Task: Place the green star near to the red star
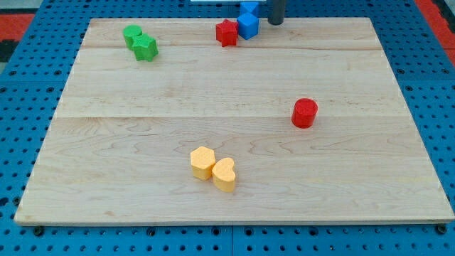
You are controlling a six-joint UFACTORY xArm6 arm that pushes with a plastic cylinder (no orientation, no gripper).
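Note:
The green star [146,48] lies near the view's top left on the wooden board, touching a green round block [131,34] just up-left of it. The red star [227,33] sits at the top middle, touching a blue block [247,25]; a second blue block [249,7] is just above at the board's top edge. My tip [275,22] is at the top edge, just right of the blue blocks, far to the right of the green star.
A red cylinder [304,113] stands at the right of middle. A yellow hexagon block [202,162] and a yellow heart [224,174] touch each other near the bottom middle. The board [106,156] rests on a blue pegboard.

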